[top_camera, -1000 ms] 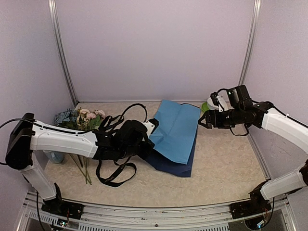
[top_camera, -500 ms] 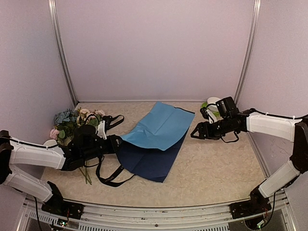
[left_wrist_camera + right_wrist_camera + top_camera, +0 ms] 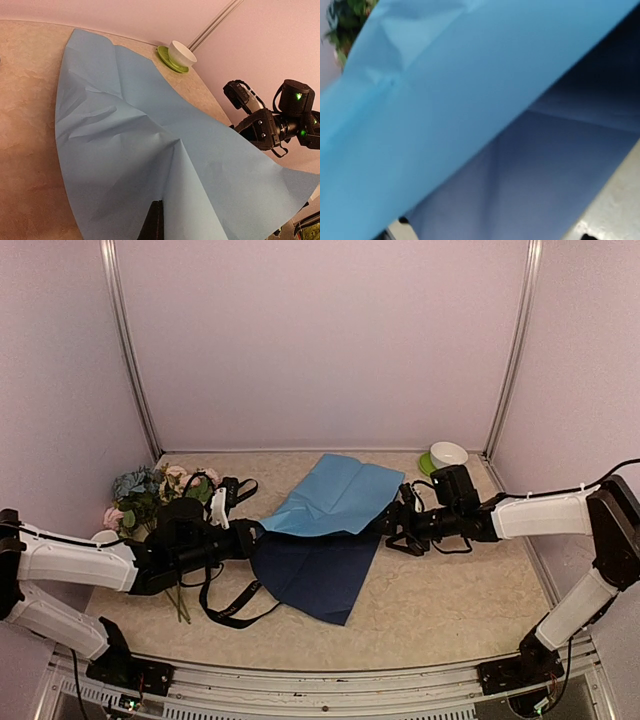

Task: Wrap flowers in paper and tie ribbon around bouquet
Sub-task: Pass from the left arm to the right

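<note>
Paper (image 3: 335, 502) stays clenched in left hand (image 3: 243, 536); right hand (image 3: 398, 528), spread open, has reached its edge.

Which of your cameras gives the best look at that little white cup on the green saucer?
The left wrist view: the white cup sits sharp and unblocked on its green saucer beyond the paper. The top view shows it small, in the far right corner. The right wrist view, filled by paper, misses it.

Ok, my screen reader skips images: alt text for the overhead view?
Left end effector grips a corner of the paper, light blue folded over navy; right end effector hovers by its opposite edge. Flowers and ribbon lie left.
</note>
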You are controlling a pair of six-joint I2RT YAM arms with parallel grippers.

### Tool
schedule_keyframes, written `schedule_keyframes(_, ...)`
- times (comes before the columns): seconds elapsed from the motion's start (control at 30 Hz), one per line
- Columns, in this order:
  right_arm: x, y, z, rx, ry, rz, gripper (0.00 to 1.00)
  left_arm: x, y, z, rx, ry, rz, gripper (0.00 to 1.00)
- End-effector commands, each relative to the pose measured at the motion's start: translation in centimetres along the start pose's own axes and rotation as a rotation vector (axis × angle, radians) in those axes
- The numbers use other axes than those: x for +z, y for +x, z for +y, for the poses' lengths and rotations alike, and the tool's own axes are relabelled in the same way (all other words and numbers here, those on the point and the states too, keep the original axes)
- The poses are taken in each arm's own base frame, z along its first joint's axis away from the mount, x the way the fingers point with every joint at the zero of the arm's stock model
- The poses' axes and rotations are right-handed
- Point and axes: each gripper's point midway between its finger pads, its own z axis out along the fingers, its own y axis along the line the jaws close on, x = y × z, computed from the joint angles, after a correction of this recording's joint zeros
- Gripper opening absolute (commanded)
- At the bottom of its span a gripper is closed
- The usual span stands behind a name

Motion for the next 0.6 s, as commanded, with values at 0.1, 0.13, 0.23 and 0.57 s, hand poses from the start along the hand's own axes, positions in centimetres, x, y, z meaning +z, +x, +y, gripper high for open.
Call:
schedule_keyframes(0.1, -2.8, -2.7, 0.1, 0.202, -0.032, -0.228, 0.83, 0.3, -0.5, -1.0, 0.027, 0.026, -0.018, 0.00)
schedule_keyframes(0.13, -2.9, -2.9, 0.0, 0.231, -0.040, -0.247, 0.82, 0.4, -0.4, -1.1, 0.030, 0.028, -0.017, 0.00)
schedule_keyframes(0.23, -2.1, -2.7, -0.2, 0.290, -0.076, -0.238, 0.80, 0.4, -0.4, -1.2, 0.032, 0.031, -0.016, 0.00)
schedule_keyframes(0.57, 1.6, -5.0, 0.4, 0.297, -0.106, -0.208, 0.79, 0.7, 0.0, -1.4, 0.038, 0.038, -0.009, 0.00)
